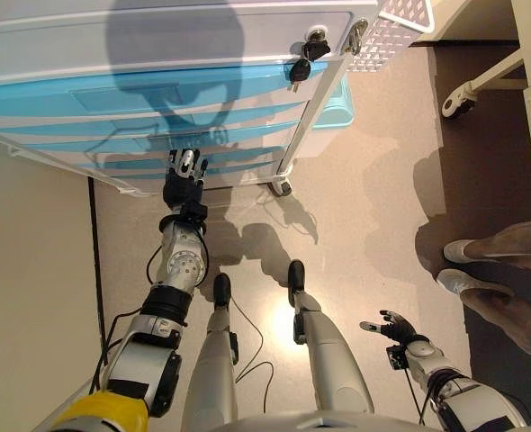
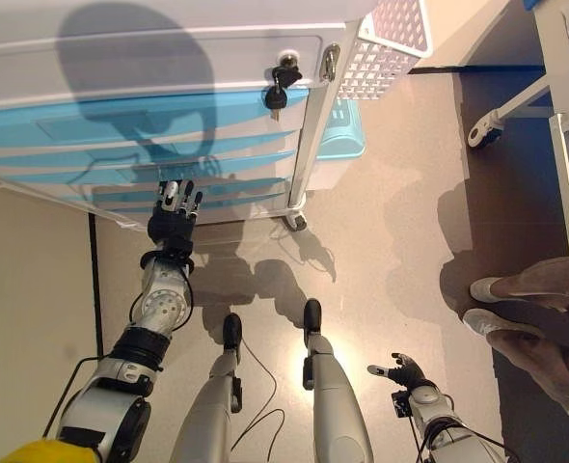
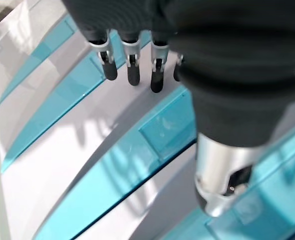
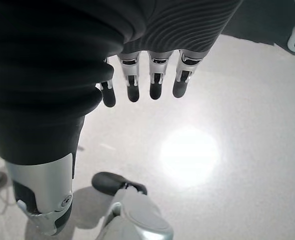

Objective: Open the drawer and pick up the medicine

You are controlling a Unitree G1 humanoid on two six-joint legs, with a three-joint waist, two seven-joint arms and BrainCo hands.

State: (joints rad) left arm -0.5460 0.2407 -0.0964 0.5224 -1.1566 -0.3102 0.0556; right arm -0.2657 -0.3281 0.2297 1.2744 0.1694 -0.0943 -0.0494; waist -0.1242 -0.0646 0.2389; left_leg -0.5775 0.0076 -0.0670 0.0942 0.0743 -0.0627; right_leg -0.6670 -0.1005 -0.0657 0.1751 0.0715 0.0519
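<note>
While my left hand reaches out with its fingers straight and slightly spread, it sits right at the blue drawer fronts of the grey wheeled cabinet in front of me. In the left wrist view my fingertips hover just off a grey strip between two blue fronts; I cannot tell whether they touch. All the drawers look closed, and no medicine shows in any view. A set of keys hangs from the lock near the cabinet's upper corner. My right hand hangs low at my side over the floor, fingers relaxed and holding nothing. A person's shoes stand to my right.
</note>
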